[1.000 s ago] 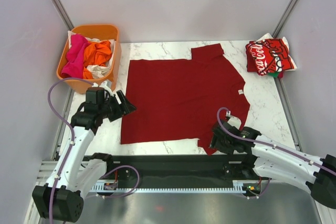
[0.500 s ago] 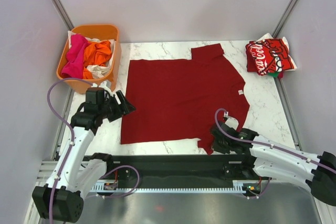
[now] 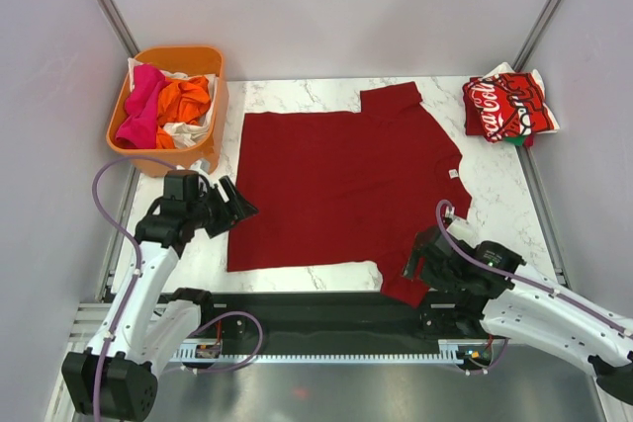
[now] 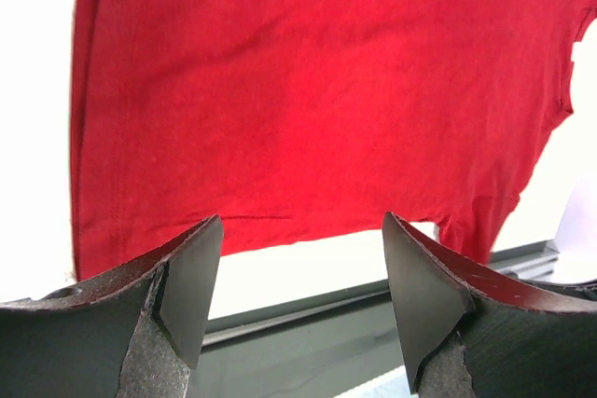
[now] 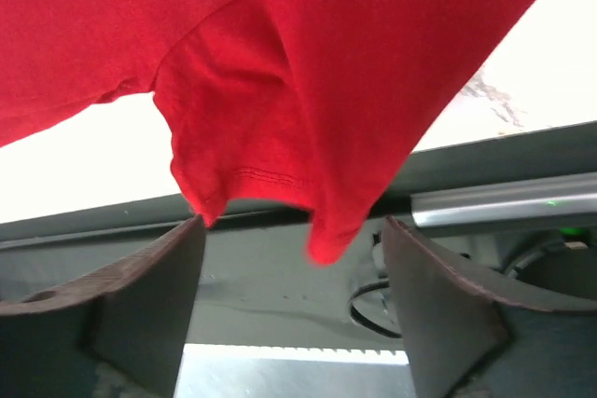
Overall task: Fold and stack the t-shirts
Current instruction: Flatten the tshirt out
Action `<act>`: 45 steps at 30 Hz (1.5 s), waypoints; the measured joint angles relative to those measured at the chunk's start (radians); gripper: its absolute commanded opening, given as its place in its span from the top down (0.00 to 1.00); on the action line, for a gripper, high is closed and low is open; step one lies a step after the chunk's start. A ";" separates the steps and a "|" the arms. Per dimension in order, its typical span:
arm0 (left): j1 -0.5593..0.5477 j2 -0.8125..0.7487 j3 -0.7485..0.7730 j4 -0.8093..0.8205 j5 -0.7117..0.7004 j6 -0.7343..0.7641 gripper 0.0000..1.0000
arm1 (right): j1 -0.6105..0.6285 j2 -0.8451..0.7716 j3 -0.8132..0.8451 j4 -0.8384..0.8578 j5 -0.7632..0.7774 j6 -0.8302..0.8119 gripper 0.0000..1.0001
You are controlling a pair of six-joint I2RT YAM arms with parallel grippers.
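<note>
Dark-red t-shirt point(image 3: 341, 185): spread flat over the middle of the table point(image 3: 495, 195), hem toward the left edge, collar toward the right edge. One sleeve lies near the far edge.
Orange tub point(image 3: 178, 50): far-left corner, holds a pink tee point(image 3: 143, 101), an orange tee point(image 3: 183, 98) and some white cloth point(image 3: 183, 130), all crumpled.
Coca-Cola tee point(image 3: 504, 106): folded, far-right corner, on top of the stack.
Right gripper point(image 3: 413, 266): at the near edge, jaws wide, gripping nothing.
Left gripper point(image 3: 232, 207): over the hem, jaws wide, nothing between them.
Near sleeve point(image 3: 401, 286): spills over the near edge and hangs in front of the right gripper point(image 5: 294, 230).
Step in hand (my judgement): recover the near sleeve and fold it in over the body.
How I would do it: I pinch the sleeve point(image 5: 280, 156) close to its stitched cuff, lift only enough to clear the edge, then carry it inward and lay it flat. The left gripper point(image 4: 303, 230) could pin the hem so the shirt point(image 4: 317, 90) does not slide.
Risk: the cuff could snag on the rail below.
Unclear: I cannot tell whether the cloth touches the right fingers point(image 5: 140, 295). How many shirts lie under the Coca-Cola tee is hidden, and the tub's count is uncertain.
</note>
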 measured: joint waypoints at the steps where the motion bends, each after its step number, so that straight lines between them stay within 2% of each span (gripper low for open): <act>1: 0.000 -0.003 -0.006 -0.002 0.006 -0.006 0.23 | 0.000 0.008 0.011 -0.012 0.000 -0.004 0.13; 6: 0.000 -0.025 -0.015 -0.014 0.025 -0.024 0.23 | 0.005 0.058 0.042 -0.005 -0.026 -0.024 0.17; 12: 0.000 -0.025 -0.015 -0.014 0.029 -0.028 0.23 | 0.076 0.063 -0.077 0.051 -0.103 -0.001 0.21; 14: 0.000 -0.024 -0.015 -0.014 0.029 -0.028 0.23 | 0.109 0.079 -0.093 0.050 -0.114 0.007 0.23; 17: 0.000 -0.023 -0.016 -0.014 0.029 -0.029 0.23 | 0.137 0.105 -0.094 0.052 -0.127 0.008 0.35; 20: 0.000 -0.021 -0.023 -0.013 0.028 -0.039 0.24 | 0.140 0.126 -0.094 0.060 -0.131 0.006 0.41; 31: -0.075 -0.019 -0.075 -0.013 -0.038 -0.109 0.25 | 0.166 0.282 -0.088 0.122 -0.069 -0.040 0.51; 32: -0.081 -0.019 -0.081 -0.012 -0.048 -0.115 0.25 | 0.166 0.288 -0.084 0.122 -0.060 -0.045 0.68; 35: -0.095 -0.018 -0.100 -0.013 -0.074 -0.132 0.26 | 0.167 0.290 -0.068 0.124 -0.033 -0.066 1.00; 37: -0.105 -0.018 -0.106 -0.012 -0.085 -0.142 0.26 | 0.167 0.289 -0.056 0.124 -0.021 -0.072 1.00; 39: -0.117 -0.018 -0.114 -0.010 -0.100 -0.157 0.34 | 0.167 0.287 -0.046 0.123 -0.013 -0.077 1.00; 45: -0.185 -0.046 -0.195 0.007 -0.163 -0.256 0.32 | 0.168 0.290 0.040 0.058 0.035 -0.101 1.00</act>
